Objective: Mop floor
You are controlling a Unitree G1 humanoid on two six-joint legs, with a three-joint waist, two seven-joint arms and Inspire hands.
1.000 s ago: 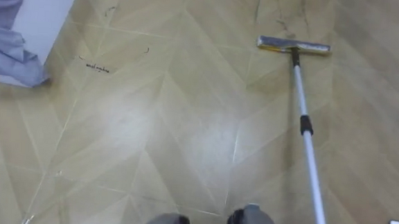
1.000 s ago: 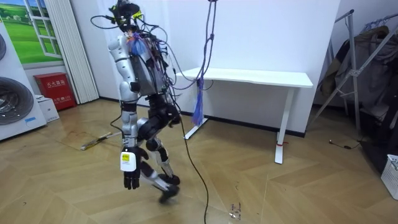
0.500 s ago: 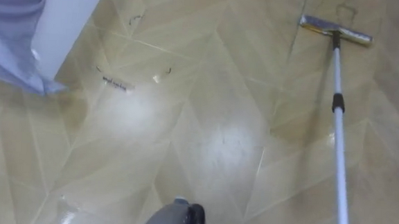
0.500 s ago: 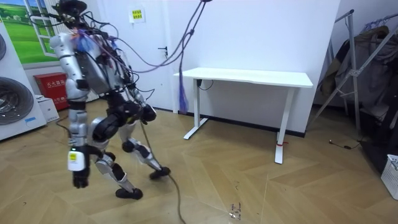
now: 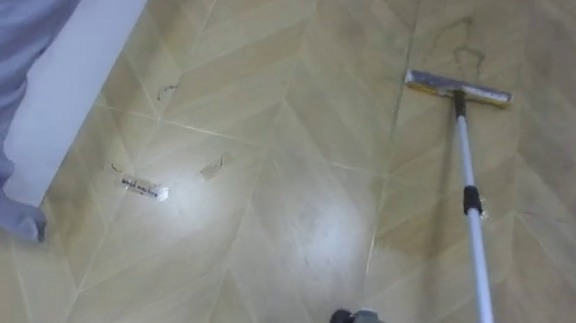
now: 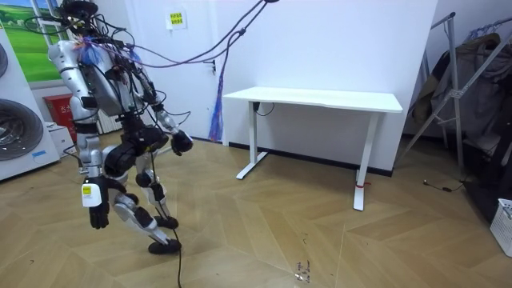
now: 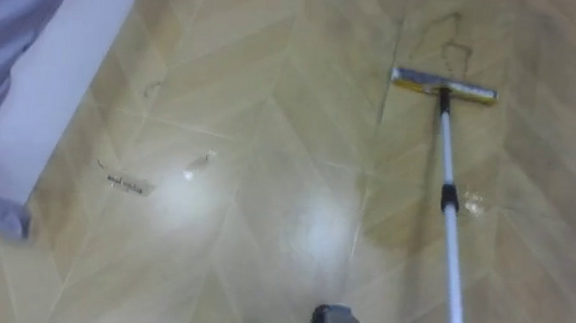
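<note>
A flat mop lies on the wooden floor ahead of me and to my right. Its grey and yellow head [image 5: 458, 88] is at the far end, and its white pole [image 5: 473, 223] runs back toward me with a black collar partway along. My right hand holds the pole. In the room view I stand at the left, mid-stride, facing the room view's left. My left hand [image 6: 98, 214] hangs at my side with relaxed fingers and holds nothing. My right hand [image 6: 182, 142] trails behind my hip.
A white panel [image 5: 83, 79] with bluish cloth [image 5: 16, 25] runs along my left. Small scraps [image 5: 144, 187] lie on the floor near it. A white desk [image 6: 320, 100], a washing machine [image 6: 16, 136], a red box [image 6: 60, 108] and a clothes rack [image 6: 472, 88] stand around the room.
I have walked toward the room view's left, away from the desk. The eye views shifted with my steps. The mop has moved forward over the floor with me.
</note>
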